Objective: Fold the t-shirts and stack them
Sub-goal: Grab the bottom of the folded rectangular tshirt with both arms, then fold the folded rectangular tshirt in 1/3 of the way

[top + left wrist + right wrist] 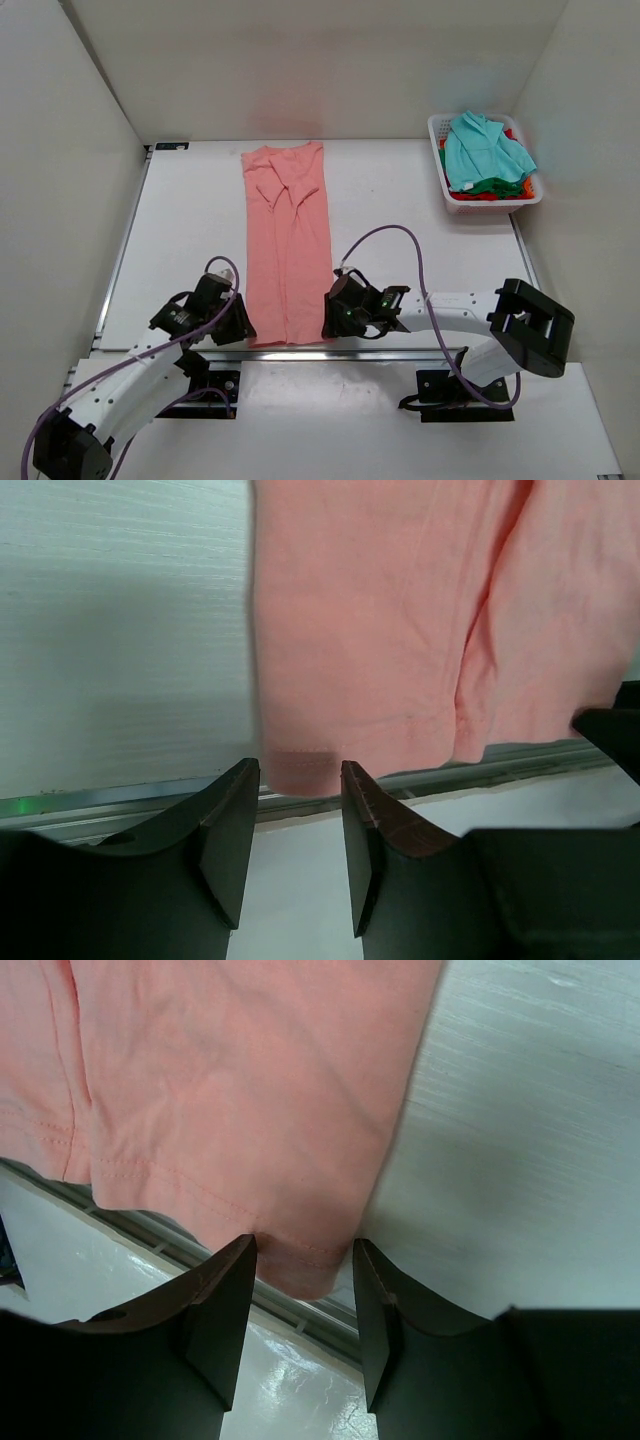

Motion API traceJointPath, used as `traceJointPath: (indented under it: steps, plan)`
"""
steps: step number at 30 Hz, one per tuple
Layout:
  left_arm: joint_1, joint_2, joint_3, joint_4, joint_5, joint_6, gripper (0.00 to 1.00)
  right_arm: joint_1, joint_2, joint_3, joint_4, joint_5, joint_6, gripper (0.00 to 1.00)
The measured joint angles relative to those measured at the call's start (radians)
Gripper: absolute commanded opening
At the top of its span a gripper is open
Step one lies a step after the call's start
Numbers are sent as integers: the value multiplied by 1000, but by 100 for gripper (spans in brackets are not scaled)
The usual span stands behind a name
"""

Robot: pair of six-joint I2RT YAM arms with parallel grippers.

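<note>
Black, smooth, wedge-shaped fingers of the left gripper are standing apart and holding nothing. One hem corner of the pink t-shirt is lying in the gap at their tips. At the other near corner the right gripper is also staying open, not pinching the cloth. Soft and lightly creased, the shirt is lying flat as a long strip on the white table, with its sleeves folded in. Other t-shirts, teal on top, are sitting bunched in a white plastic basket at the far right.

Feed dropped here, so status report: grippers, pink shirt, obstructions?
Left gripper open at near hem corner of salmon-pink t-shirt. Right gripper open at other corner. T-shirt flat, sides folded in. Nothing blocking; basket far right.
</note>
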Motion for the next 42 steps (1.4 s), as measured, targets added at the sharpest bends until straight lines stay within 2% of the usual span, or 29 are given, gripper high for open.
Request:
traceJointPath:
  steps: [6, 10, 11, 12, 13, 14, 15, 22, 25, 31, 42]
  plan:
    - [-18, 47, -2, 2, -17, -21, 50, -7, 10, 0, 22, -18, -4, 42]
    - [-75, 105, -11, 37, -33, -51, 51, -18, 14, 0, 36, -42, -11, 42]
    - [-88, 125, -13, 52, -37, -56, 46, -24, 18, 0, 40, -48, -13, 42]
    - [-98, 148, -16, 68, -39, -64, 40, -27, 21, 0, 45, -56, -15, 38]
    - [-105, 172, -20, 89, -40, -69, 23, -30, 23, 0, 50, -64, -21, 33]
    - [-108, 192, -20, 104, -37, -74, 7, -34, 27, 0, 50, -68, -26, 14]
    - [-108, 210, -21, 126, -37, -70, 0, -39, 32, -1, 51, -77, -36, 0]
    - [-76, 217, -6, 147, -48, -45, 0, -74, 39, -3, 37, -145, -85, 0]
    - [-50, 267, 60, 135, -58, -12, 0, -123, 48, 47, -26, -203, -141, 0]
    - [47, 427, 257, 167, -56, 61, 0, -283, 146, 287, -141, -344, -288, 0]
    - [198, 832, 729, 100, -41, 169, 0, -535, 384, 747, -388, -512, -465, 0]
